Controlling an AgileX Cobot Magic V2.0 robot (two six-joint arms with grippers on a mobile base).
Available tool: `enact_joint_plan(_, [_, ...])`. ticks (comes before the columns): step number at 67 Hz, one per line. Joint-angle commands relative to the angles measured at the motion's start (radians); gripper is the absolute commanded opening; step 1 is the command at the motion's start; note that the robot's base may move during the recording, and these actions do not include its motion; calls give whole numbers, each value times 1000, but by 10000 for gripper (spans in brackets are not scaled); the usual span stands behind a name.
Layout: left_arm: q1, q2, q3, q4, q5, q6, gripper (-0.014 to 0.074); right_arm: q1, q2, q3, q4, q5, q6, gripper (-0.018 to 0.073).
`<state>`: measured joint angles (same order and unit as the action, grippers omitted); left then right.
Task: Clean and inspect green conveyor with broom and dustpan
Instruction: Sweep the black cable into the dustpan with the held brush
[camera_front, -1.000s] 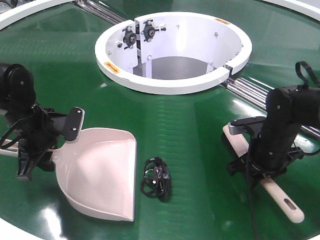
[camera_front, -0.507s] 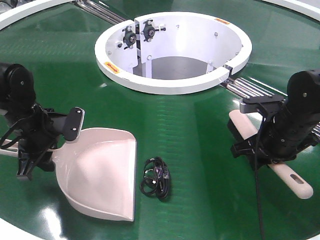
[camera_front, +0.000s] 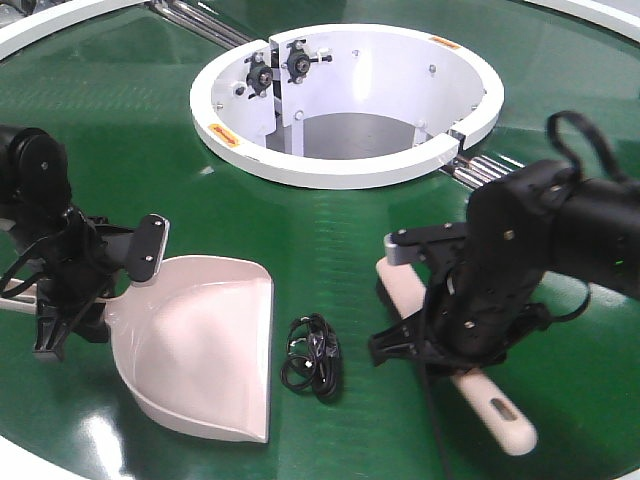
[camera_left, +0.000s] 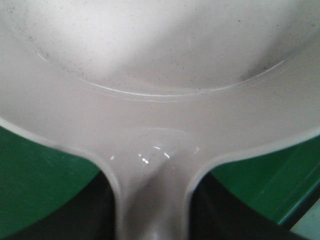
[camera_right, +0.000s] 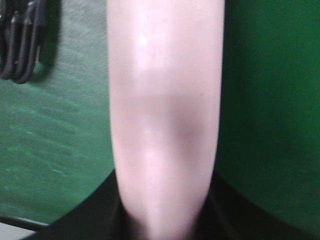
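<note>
**Pan and brush both gripped on the green belt**

The green conveyor (camera_front: 330, 215) fills the front view. It is a glossy dark-green belt, faintly ribbed, with a white rim curving past its near-left and far edges. Toward the far edge sits the round opening (camera_front: 240, 150), walled in smooth white sheet with two black fittings inside. Steel rollers (camera_front: 495, 175) lie in a seam running from it toward the right edge. The wrist views show little of this, just stretches of the green belt and a bit of its edge.

At the near-left lies the dustpan (camera_front: 205, 345), a pale pinkish plastic scoop with raised sides and its wide straight lip facing the middle of the belt. The left gripper (camera_front: 100, 295) has its fingers closed on the pan's handle. Only the left wrist view shows that grip, with the handle narrowing between two dark fingers pressed against its sides. That view also shows fine dark specks and a curved scuff inside the pan.

At the near-right, the broom (camera_front: 500, 410) slants from its head near the belt's middle to a slotted handle end toward the near-right corner. The right gripper (camera_front: 440, 325) is clamped on it partway along. The arm hides this from the front, while the right wrist view shows the smooth beige shaft pinched between dark fingers. The bristles are hidden, so I cannot tell whether they touch the belt.

A black cable coil (camera_front: 312, 358) lies between the two tools, just beside the pan's lip but not touching it.
</note>
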<state>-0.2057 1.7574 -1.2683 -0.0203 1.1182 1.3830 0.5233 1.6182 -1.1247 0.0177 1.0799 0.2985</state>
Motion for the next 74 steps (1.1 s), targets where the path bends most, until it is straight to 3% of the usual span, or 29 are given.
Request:
enact_joint_plan(1, [-9,-39,-18,-17,14,1,-6,32,-3,-24,23,-22,34,-5])
enact_joint_plan(16, [-9,-39,-18,-17,14,1,-6,81,70,-25,109,-58,33,-5])
enact_joint_plan(31, [-9,-39,-18,-17,14,1,-6,81,133,-79,220,-58,-25,-5])
enact_joint_plan(45, [-9,-39,-18,-17,14,1,-6,97,194,-170,298,-16,-77,-5])
enact_joint_plan(74, [-9,-39,-18,-17,14,1,-6,214,373,-426,431,35,-208,-5])
